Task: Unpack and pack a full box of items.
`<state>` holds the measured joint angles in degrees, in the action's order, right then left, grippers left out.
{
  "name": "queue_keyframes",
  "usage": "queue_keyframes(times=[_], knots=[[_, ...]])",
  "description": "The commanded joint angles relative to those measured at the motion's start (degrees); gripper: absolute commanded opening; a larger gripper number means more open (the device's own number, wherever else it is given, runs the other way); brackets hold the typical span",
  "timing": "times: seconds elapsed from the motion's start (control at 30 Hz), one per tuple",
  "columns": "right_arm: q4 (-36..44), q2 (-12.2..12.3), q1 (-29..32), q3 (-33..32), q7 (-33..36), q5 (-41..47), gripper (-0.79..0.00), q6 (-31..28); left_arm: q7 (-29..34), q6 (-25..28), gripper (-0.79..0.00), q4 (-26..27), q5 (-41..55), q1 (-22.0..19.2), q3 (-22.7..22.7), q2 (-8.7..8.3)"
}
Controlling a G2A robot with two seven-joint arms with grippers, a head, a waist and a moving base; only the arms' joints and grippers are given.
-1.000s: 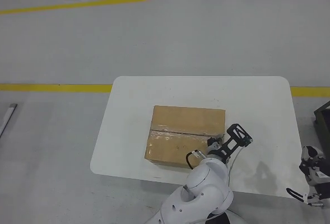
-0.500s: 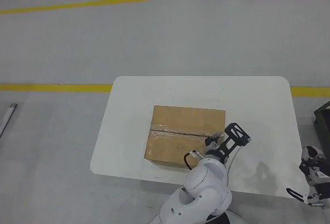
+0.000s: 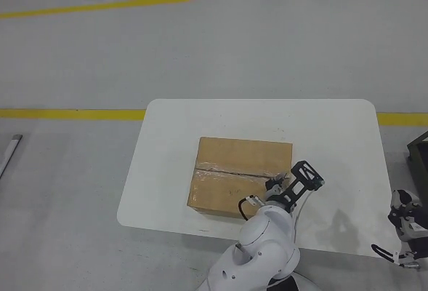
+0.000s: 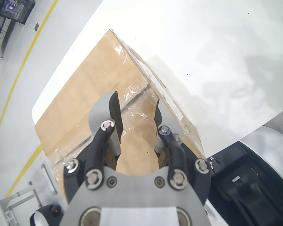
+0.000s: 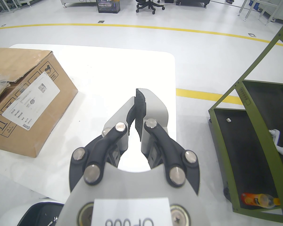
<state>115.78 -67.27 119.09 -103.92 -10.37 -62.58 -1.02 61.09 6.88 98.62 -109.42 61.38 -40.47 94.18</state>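
Over the taped box (image 4: 85, 90), the left gripper (image 4: 136, 98) hangs spread, empty (right gripper (image 5: 138, 99) pinched shut, empty, near a green cart (image 5: 244, 96)).

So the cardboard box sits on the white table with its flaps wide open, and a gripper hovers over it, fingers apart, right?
Not quite: the flaps are shut, with clear tape along the seam, as the left wrist view shows. The cardboard box does sit on the white table, and the left gripper hovers over it, fingers apart.
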Motion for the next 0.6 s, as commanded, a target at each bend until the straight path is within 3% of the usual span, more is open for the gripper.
queue_keyframes(times=[0.0,0.23,0.57], knots=[[0.0,0.0,0.0,0.0,0.0,0.0,-0.785,0.0,0.2,0.2,-0.449,-0.3,0.1,0.0,0.0,0.16],[0.0,0.0,0.0,0.0,0.0,0.0,-0.785,0.0,1.0,-0.1,-0.465,-1.7,0.1,-0.3,-1.0,0.74],[0.0,0.0,0.0,0.0,0.0,0.0,-0.785,0.0,0.6,-0.8,-0.570,-2.1,0.0,0.2,-2.3,1.28]])
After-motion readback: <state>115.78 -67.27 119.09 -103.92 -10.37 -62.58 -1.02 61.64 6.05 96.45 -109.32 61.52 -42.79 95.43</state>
